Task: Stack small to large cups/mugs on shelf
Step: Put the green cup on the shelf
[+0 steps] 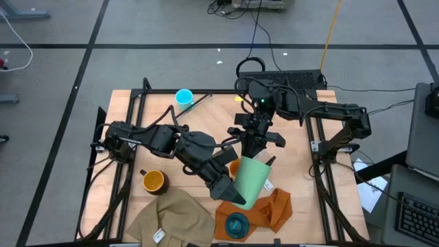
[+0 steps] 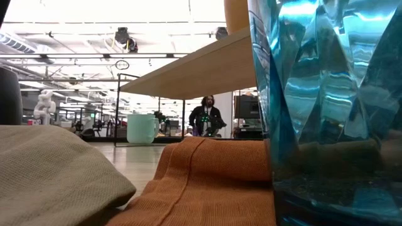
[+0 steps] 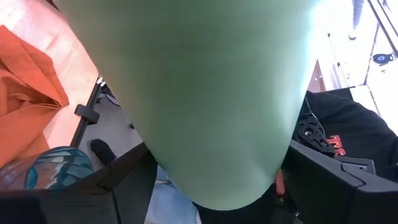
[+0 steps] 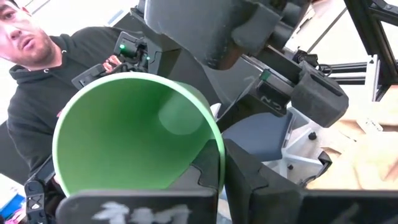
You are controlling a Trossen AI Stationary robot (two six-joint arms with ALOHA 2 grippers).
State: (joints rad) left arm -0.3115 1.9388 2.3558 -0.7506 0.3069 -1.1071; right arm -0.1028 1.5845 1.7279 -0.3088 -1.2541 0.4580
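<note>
The green cup [image 1: 252, 180] hangs on its side in mid-air over the table's middle, its mouth toward the far edge. My right gripper [image 1: 252, 155] is shut on its rim, and my left gripper [image 1: 232, 192] is open around its base end. The orange cup [image 1: 234, 167] shows just beside the green cup and stands on the shelf [image 2: 188, 69]. The ribbed teal cup [image 1: 238, 225] stands on the orange cloth [image 1: 274, 209]. The orange mug [image 1: 153, 181] rests on the table at near left. The light-blue mug [image 1: 184, 97] stands at the far edge. My left gripper has the green cup's outer wall near its base [image 3: 186, 168] between its two fingers [image 3: 124, 177], which are still open. It comes from the table's left, slanting a little downward. The cup is clear of the table. My right gripper pinches the green cup's rim [image 4: 214, 140] between its shut fingers [image 4: 208, 177], one on the inner side of the wall and one outside. It comes level from the far side. The cup's open mouth [image 4: 130, 137] faces the wrist.
A tan cloth [image 1: 171, 216] lies at the near left beside the orange cloth. A black frame [image 1: 322, 171] runs along the table's sides. A person [image 4: 37, 74] is close behind the cup in the right wrist view, and another person [image 2: 206, 116] is far across the room.
</note>
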